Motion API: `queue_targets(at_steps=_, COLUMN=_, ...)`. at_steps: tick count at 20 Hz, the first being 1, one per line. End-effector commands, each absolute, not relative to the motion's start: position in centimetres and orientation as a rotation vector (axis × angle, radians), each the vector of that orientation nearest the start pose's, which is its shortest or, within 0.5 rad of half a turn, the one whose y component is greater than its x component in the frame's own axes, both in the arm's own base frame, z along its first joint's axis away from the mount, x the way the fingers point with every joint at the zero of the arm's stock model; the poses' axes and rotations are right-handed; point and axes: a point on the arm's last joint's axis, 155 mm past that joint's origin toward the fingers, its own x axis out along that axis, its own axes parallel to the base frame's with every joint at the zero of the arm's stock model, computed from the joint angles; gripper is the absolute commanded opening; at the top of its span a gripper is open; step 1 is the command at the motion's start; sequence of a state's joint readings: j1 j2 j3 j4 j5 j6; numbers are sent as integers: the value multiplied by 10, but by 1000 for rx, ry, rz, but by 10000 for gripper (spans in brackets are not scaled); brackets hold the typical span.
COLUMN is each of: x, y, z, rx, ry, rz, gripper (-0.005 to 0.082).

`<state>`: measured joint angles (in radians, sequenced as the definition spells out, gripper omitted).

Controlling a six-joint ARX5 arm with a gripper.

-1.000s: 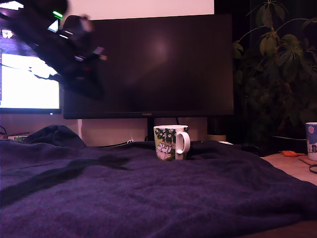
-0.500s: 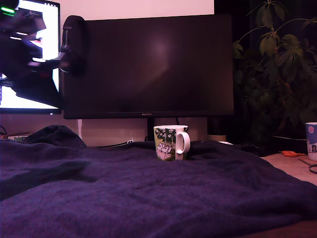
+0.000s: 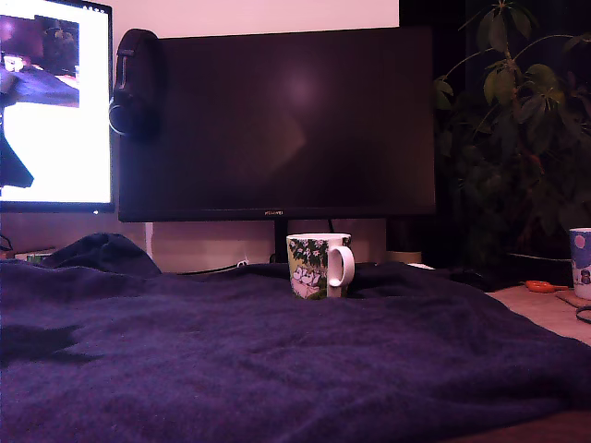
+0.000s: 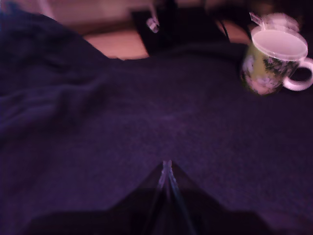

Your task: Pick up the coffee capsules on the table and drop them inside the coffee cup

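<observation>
While tool [image 4: 167, 166] closed, coffee cup [image 3: 319, 265] upright

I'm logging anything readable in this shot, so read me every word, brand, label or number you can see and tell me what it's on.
Brand mark on the lower bezel of the big dark monitor: small pale lettering, too small to read for certain.
Lit screen at the exterior view's left: no legible text.
Coffee cup: cartoon print, no words readable in either view.
Pale blue cup at the exterior view's right edge: pink dot only, no words visible.
</observation>
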<state>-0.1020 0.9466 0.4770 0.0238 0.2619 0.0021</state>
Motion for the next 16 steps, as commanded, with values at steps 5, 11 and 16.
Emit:
queue_targets(at_steps=5, x=294, y=-71, z=158, rx=-59, ry=344, rz=-317, gripper=-24)
queue_targets(at_steps=11, x=273, y=-62, z=160, rx=-90, ry=253, rz=-278, gripper=-24)
queue_targets(at_steps=16, x=261, y=-53, z=158, rx=-87, ry=219, rz=-236, gripper=-24)
